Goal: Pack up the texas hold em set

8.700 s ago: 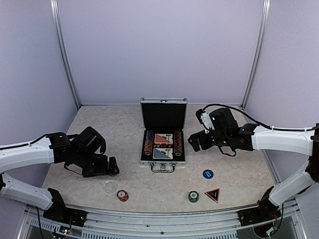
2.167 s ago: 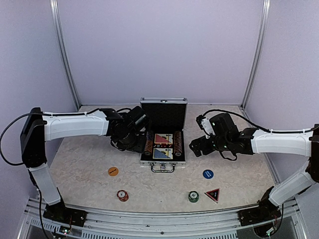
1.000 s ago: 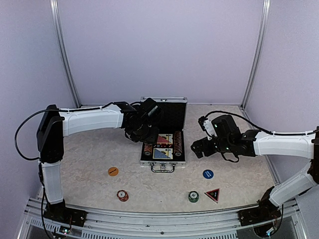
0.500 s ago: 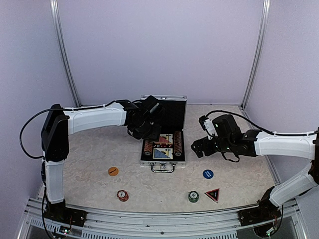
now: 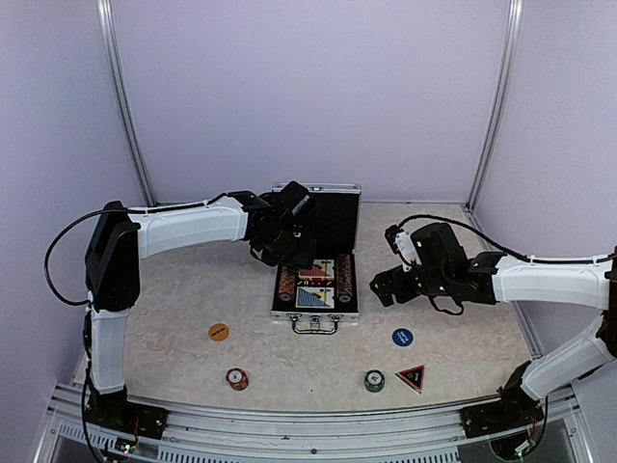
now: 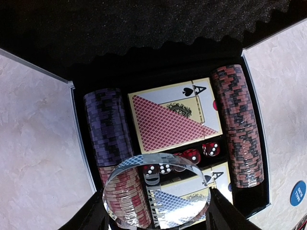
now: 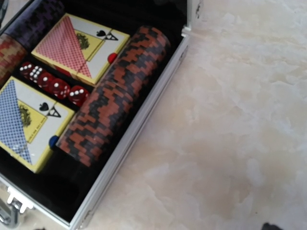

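Silver case [image 5: 333,314] lies open at the middle of the table [image 5: 183,280] in your overhead view, with its black-lined lid [image 5: 323,217] upright at the far side. The left gripper [image 5: 292,253] hangs over the case's left half. The right gripper [image 5: 379,286] sits just right of the case, its jaws apart and nothing between them. Loose on the table nearer the arm bases you have an orange disc [image 5: 219,332], a blue disc [image 5: 402,337], a red chip stack [image 5: 236,378], a green chip stack [image 5: 374,381] and a triangle marker [image 5: 412,376], all well apart from the case.

From your left wrist camera, the two fingers [image 6: 98,218] are clamped on a clear disc [image 6: 156,191], held above the near left part of the case. Below it you can see a dark chip row [image 6: 106,127] on the left, a red deck [image 6: 172,115] in the middle, red dice [image 6: 201,152] just beside it, and a red-black chip row [image 6: 237,124] on the right. A blue deck [image 6: 216,179] shows partly through the disc.

From your right wrist camera, you see the case's right side with the same decks, dice and red-black row, and bare table beside it; that gripper's own fingers barely show at the bottom edge
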